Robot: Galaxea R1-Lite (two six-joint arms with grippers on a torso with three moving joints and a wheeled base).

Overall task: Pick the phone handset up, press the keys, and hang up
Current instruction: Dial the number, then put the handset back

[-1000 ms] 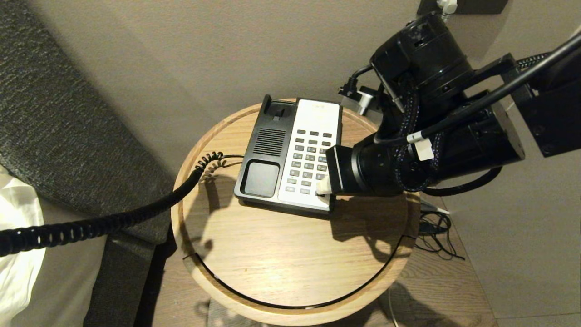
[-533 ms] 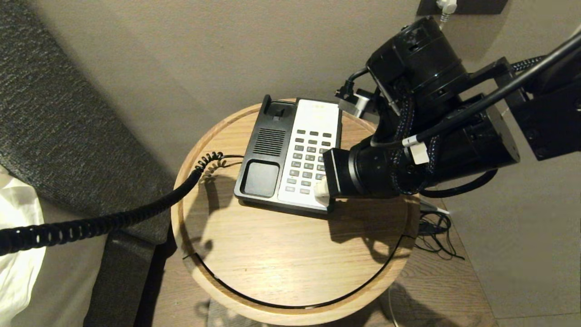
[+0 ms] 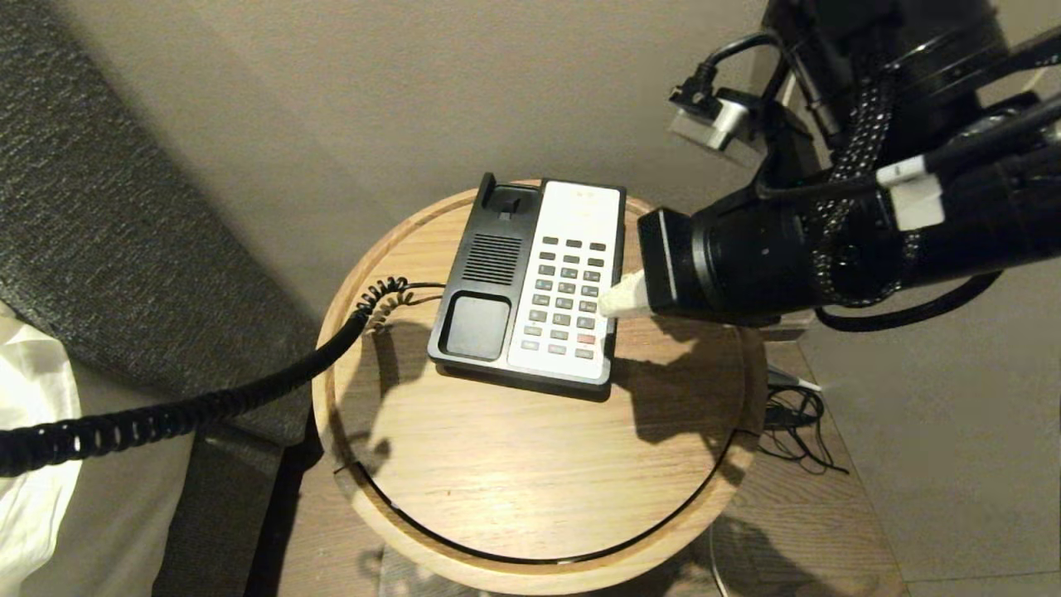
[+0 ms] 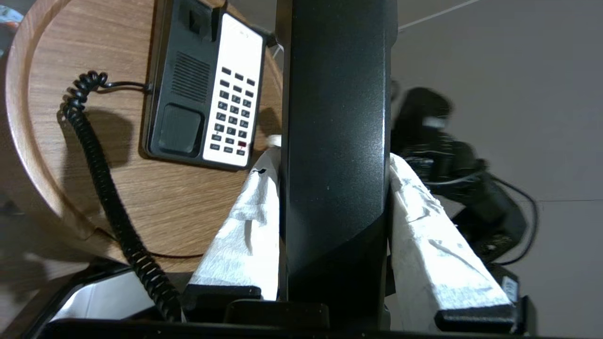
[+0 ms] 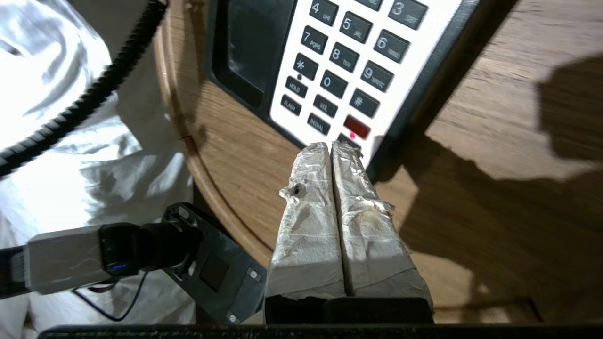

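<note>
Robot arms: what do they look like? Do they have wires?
The right arm is made of fat round black tubes, with a black-and-white braided cable and a white tag running along it. Each end effector has two long wedge fingers wrapped in crinkly white tape: the right end effector and the left end effector look alike.

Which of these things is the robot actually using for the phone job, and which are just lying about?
In use:
- phone handset, clamped in the left gripper
- coiled cord
- phone base with its keypad
- right gripper, fingers shut, by the keys

Lying about:
- round wooden table
- white bedding
- loose cables on the floor
</note>
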